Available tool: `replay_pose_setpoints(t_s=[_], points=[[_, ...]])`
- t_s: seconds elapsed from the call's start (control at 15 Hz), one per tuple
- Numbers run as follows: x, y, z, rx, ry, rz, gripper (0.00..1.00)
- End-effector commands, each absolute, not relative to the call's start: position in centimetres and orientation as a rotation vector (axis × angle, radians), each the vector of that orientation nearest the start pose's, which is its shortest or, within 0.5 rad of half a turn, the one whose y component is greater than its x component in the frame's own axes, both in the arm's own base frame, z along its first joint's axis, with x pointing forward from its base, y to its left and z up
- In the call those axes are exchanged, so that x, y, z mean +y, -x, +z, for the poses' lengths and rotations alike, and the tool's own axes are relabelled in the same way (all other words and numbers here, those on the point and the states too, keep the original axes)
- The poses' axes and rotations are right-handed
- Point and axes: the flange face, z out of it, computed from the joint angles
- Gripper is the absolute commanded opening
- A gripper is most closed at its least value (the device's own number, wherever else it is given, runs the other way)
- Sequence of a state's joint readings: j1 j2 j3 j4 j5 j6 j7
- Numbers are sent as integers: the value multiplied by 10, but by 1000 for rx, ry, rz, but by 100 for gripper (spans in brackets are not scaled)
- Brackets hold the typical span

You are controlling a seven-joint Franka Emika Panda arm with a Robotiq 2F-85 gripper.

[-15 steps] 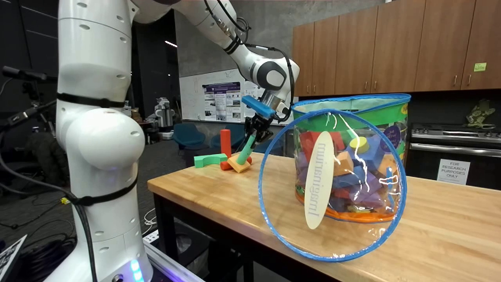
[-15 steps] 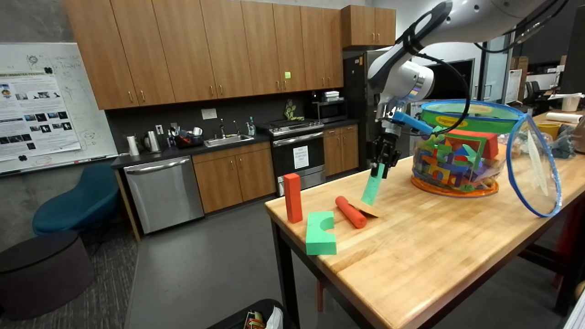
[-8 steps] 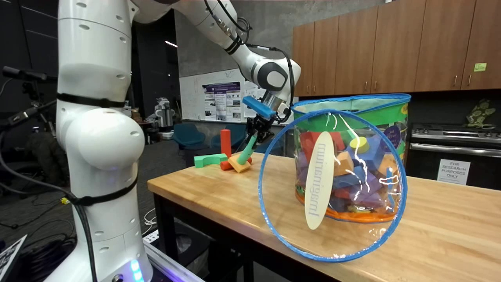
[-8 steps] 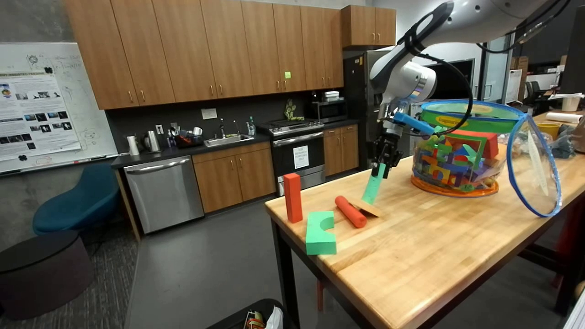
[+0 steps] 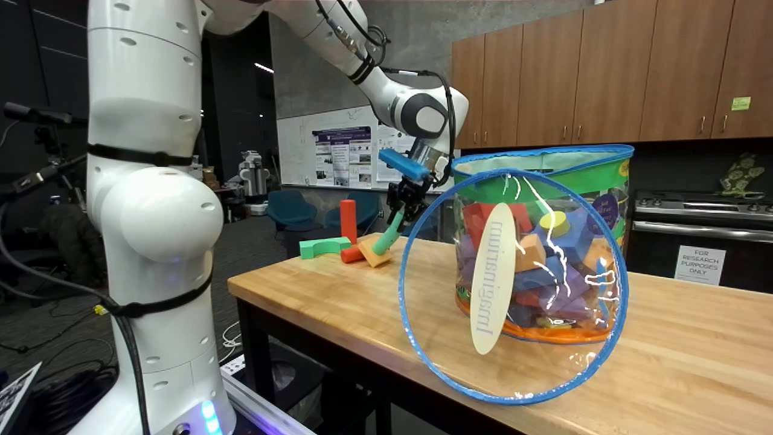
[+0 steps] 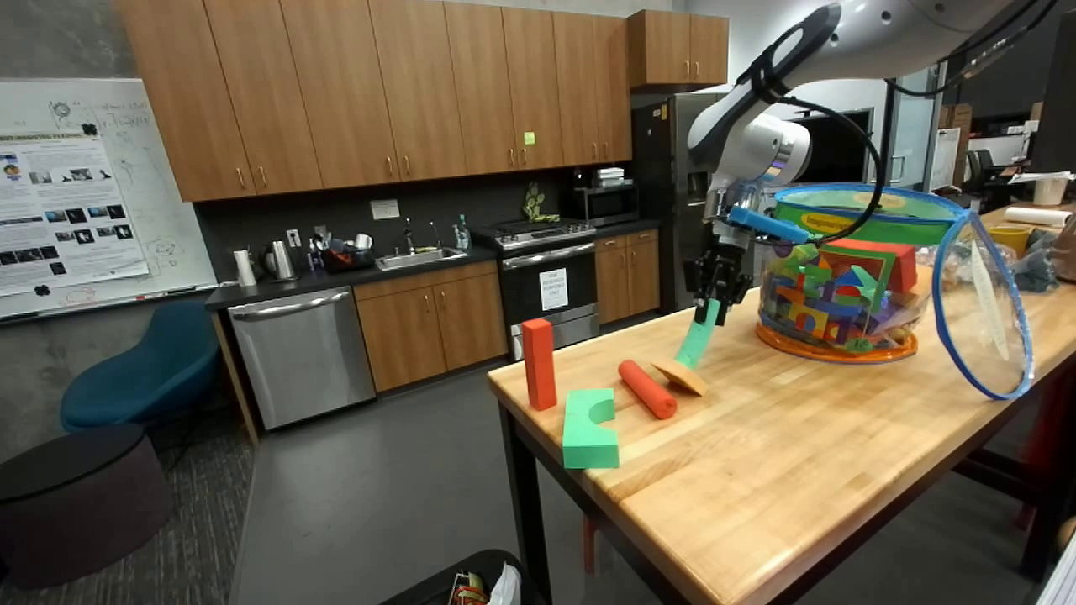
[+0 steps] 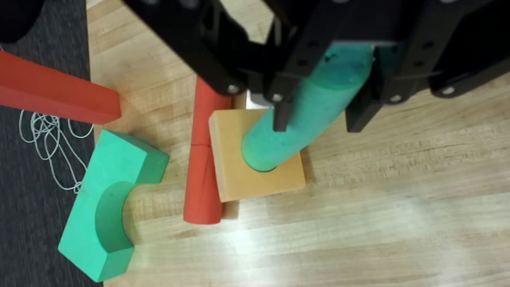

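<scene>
Fingers [image 7: 281, 116] shifted right in both exterior views vs a second ago; green cylinder [image 7: 312, 107] and orange block [image 7: 247, 181] went along. Fingers clamped on cylinder's upper part. Progress, my read: grip made, lower end looks seated in the block's hole; not released, block not lying flat. Wrist view shows a dark crescent there; exterior views show cylinder bowed, block tilted beside red cylinder [image 7: 203, 175]. Clear bag [image 5: 604, 172]: farthest out, exterior views only.

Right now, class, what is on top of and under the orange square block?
A slanted green cylinder meets the orange square block on top, hiding the spot beneath. Below is the wooden table; the patch under the block is covered.
</scene>
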State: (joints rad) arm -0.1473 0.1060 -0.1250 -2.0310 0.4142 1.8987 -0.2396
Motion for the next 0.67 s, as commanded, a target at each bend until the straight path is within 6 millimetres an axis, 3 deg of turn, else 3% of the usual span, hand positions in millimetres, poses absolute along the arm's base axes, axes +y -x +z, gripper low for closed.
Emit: replay_pose_setpoints(t_s=[0.0, 0.6], points=[[-131, -524, 381, 367, 2784, 184, 15], [-133, -517, 372, 476, 2854, 215, 15]])
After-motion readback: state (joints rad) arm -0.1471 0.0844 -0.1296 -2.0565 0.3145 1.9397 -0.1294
